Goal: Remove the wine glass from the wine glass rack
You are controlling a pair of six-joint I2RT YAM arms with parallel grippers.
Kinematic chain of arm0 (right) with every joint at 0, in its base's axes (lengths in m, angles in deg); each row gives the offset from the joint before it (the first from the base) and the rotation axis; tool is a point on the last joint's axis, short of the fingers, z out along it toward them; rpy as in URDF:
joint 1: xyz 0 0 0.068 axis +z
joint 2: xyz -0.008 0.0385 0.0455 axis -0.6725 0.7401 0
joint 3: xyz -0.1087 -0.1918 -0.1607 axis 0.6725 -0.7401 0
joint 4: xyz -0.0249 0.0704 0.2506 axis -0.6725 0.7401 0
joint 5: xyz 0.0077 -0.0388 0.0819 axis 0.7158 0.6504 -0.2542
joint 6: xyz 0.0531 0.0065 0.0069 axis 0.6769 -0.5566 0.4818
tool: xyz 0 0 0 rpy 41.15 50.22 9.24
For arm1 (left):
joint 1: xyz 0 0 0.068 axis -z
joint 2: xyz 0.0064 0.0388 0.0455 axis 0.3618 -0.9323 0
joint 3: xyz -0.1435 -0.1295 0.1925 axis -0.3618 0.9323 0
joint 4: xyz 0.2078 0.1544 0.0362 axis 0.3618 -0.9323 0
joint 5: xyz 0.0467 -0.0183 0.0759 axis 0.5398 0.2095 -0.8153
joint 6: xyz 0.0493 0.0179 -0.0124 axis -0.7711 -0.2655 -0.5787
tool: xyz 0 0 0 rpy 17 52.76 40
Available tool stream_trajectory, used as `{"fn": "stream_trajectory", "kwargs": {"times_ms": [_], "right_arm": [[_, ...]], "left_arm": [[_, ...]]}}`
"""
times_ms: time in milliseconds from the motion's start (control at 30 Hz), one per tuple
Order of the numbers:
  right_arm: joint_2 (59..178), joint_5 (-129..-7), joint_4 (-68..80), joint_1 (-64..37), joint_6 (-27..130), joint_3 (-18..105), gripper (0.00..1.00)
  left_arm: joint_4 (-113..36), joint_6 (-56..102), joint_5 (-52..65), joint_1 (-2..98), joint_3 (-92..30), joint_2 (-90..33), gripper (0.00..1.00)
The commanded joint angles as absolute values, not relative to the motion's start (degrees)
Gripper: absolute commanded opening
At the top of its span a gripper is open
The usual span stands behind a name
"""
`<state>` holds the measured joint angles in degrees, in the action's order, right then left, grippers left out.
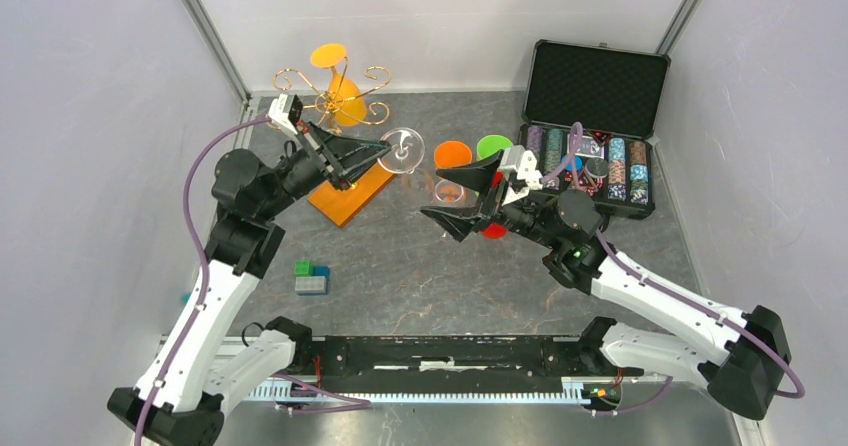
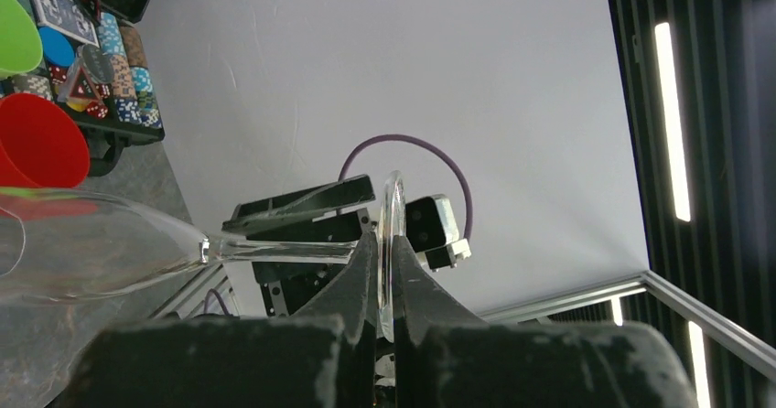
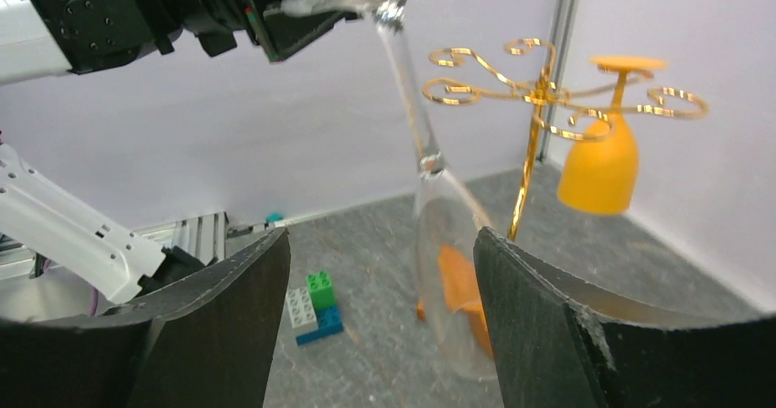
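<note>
- Left gripper (image 1: 384, 149) clamped on the foot of the clear wine glass (image 1: 403, 151), beside the rack (image 1: 345, 203)
- Right gripper (image 1: 440, 194) spread wide, fingers flanking the bowl, holding nothing

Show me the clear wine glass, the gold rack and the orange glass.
clear wine glass (image 3: 412, 97), right wrist view, on its stem.
gold rack (image 3: 523, 184), right wrist view, on its post.
orange glass (image 3: 599, 166), right wrist view, on its bowl.

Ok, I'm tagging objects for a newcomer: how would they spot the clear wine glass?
Find the gold rack at the back left. Just right of it, the left gripper pinches the clear glass by its foot. Only it is see-through and off the rack; the orange glass hangs there.
</note>
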<state>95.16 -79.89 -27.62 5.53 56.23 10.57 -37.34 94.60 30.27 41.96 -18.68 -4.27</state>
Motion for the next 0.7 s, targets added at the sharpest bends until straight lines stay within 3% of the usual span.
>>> {"fn": "stream_trajectory", "kwargs": {"times_ms": [0, 300, 500, 667], "right_arm": [[97.4, -81.6, -37.4, 6.8, 53.0, 13.9, 0.79], [104.2, -87.3, -44.1, 9.0, 52.1, 17.2, 0.75], [107.4, -88.2, -45.8, 9.8, 52.9, 19.0, 0.58], [109.4, -87.8, -46.5, 9.9, 53.5, 19.9, 0.52]], "left_arm": [[-42.6, 90.8, 30.5, 42.0, -17.8, 0.0, 0.02], [-46.2, 90.1, 31.7, 42.0, -17.5, 1.6, 0.02], [-46.6, 90.5, 32.5, 42.0, -17.1, 2.2, 0.02], [-46.4, 91.4, 32.8, 42.0, -17.8, 2.5, 0.02]]}}
